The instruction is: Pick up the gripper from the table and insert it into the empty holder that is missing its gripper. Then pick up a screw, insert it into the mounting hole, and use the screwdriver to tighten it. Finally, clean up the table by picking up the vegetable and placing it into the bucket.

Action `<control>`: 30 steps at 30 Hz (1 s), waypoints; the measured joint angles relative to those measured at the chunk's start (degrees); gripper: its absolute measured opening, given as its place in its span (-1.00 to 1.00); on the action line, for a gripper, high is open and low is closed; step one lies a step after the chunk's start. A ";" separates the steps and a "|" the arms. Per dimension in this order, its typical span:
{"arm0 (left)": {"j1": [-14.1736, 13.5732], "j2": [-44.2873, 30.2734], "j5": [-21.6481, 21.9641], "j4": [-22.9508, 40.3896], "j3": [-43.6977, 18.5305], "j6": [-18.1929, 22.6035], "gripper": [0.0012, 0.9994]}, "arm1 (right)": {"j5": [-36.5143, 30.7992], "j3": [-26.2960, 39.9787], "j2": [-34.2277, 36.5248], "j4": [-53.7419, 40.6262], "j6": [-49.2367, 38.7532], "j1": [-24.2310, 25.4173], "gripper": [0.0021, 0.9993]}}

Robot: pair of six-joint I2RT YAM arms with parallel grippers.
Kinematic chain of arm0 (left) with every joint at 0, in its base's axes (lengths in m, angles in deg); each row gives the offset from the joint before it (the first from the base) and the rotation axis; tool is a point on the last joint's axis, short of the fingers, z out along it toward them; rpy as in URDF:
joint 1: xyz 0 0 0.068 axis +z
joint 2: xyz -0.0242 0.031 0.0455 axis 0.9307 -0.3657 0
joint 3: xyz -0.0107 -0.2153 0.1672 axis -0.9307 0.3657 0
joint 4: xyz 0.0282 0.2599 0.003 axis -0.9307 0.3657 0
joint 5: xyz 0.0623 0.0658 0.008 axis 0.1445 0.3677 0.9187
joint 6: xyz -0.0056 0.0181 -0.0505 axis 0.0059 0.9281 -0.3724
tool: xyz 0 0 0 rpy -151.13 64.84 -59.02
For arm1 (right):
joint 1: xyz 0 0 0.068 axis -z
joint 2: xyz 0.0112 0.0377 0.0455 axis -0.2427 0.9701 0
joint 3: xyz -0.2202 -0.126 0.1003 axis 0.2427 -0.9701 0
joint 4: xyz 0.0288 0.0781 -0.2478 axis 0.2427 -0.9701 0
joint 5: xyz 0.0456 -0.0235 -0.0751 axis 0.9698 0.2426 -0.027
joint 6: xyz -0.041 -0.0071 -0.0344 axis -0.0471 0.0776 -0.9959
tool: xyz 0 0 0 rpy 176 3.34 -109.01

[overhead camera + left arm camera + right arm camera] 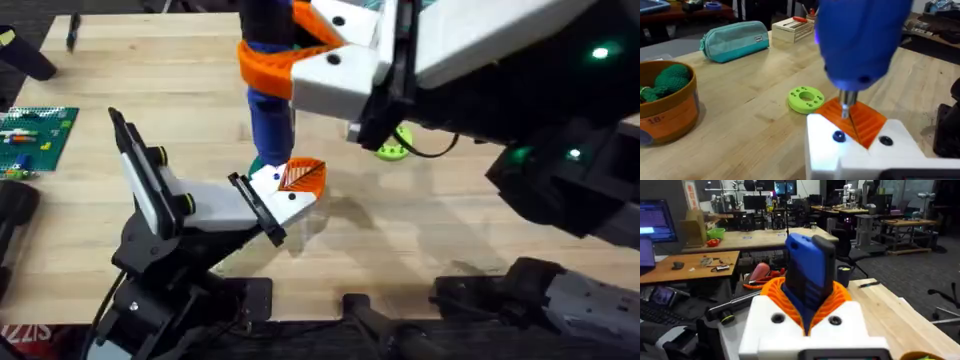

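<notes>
Now, taking the holder point(190, 205) as the landmark, it is seen at the left of the overhead view, its black end plate reaching out to the right. Against that plate the gripper point(295, 182), white with its orange ribbed pad, is already seated. Directly above the gripper the screwdriver point(268, 115) is held upright, long axis vertical, its metal bit down at the gripper's white body. In the left wrist view the screwdriver's metal bit is seen touching down at the edge of the orange pad, near two dark mounting holes; whether a screw sits under the bit cannot be told. The screwdriver is clamped by the right gripper point(807, 312), jaws closed on the blue handle, so the tightening appears to fall to the right arm. The left gripper's jaws are closed.

Further right of the holder, a green disc point(806, 99) lies on the tabletop point(180, 90). In the left wrist view an orange bucket point(675, 120) is seen well apart from the holder, with a green knitted vegetable point(671, 80) already inside.
</notes>
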 joint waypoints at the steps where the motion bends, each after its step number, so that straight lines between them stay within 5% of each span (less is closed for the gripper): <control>1: 0.00 0.00 0.01 0.00 0.00 0.00 -0.99 | 0.01 0.00 0.41 -0.01 -0.04 0.00 -0.94; 30: 0.00 0.00 0.00 0.00 0.00 0.00 -0.99 | 0.00 0.00 2.40 0.57 0.24 0.00 -0.94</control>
